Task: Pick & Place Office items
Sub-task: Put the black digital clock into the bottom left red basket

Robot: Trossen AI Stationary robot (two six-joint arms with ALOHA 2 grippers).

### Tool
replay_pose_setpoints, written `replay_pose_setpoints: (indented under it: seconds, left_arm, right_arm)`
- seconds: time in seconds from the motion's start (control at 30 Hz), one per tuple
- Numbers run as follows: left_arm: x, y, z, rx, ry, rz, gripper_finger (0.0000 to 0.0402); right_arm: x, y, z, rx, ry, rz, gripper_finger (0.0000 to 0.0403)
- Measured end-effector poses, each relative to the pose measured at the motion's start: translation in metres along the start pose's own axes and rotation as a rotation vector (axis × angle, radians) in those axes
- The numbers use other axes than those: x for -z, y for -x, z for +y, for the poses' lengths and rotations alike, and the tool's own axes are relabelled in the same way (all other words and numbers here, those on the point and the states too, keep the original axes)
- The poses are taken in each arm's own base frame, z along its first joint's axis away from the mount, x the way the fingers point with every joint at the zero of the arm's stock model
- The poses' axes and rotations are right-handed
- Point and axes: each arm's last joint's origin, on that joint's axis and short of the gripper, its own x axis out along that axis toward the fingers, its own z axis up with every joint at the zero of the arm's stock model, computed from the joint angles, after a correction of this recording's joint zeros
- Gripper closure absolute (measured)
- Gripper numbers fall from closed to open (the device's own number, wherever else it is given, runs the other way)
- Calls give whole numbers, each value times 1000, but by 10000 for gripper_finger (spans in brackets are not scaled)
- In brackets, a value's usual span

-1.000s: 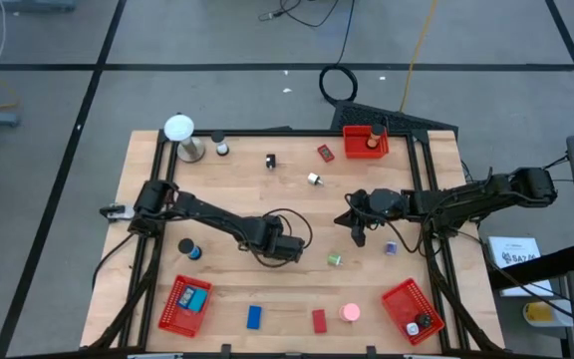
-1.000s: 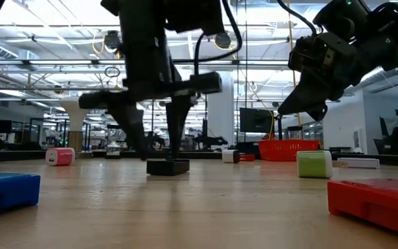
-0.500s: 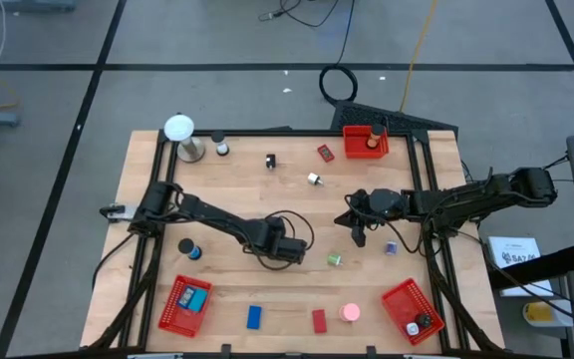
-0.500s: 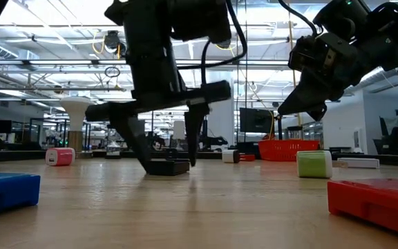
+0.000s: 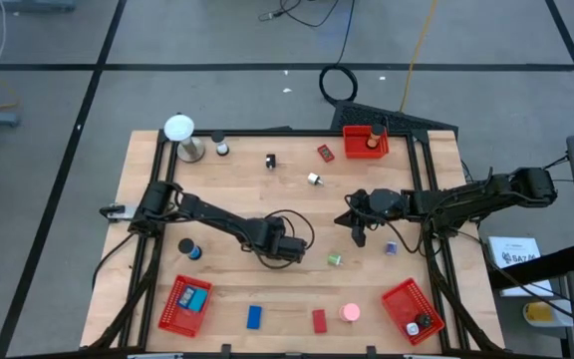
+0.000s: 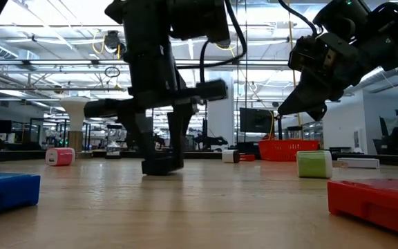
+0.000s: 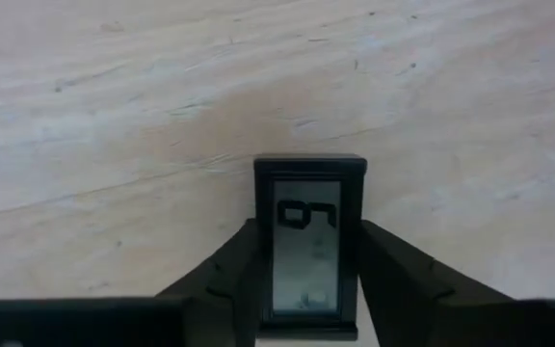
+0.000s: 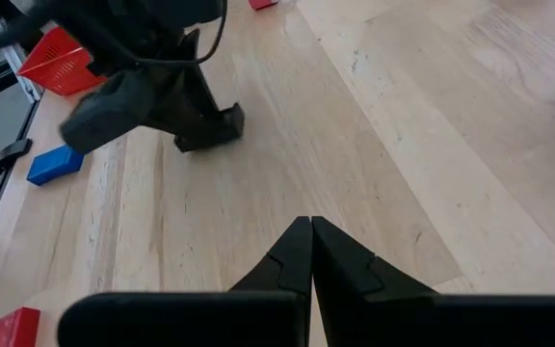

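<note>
Near the table's middle, your left gripper (image 7: 308,289) has its fingers pressed against both long sides of the flat black digital timer (image 7: 309,241), which lies on the wood. Confirm the pinch is square, then lift straight up. Your right gripper (image 8: 311,255) hovers shut, empty.

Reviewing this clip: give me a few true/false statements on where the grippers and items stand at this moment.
1. The left gripper has its fingers on both sides of a black device with a small display. True.
2. The right gripper is wide open. False: its fingers are shut together, holding nothing.
3. Three red mesh baskets stand on the table. True.
4. The green roll lies inside a basket. False: it lies on the bare table.
</note>
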Motion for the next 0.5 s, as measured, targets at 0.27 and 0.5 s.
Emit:
replay_pose_setpoints:
  seconds: [0.27, 0.5]
  left_arm:
    - [3, 69, 8, 115, -102, 10, 267]
    - [57, 139, 37, 207, -143, 87, 267]
  right_arm:
    - [0, 0, 0, 1, -4, -2, 403]
    - [-1, 0, 0, 2, -4, -11, 403]
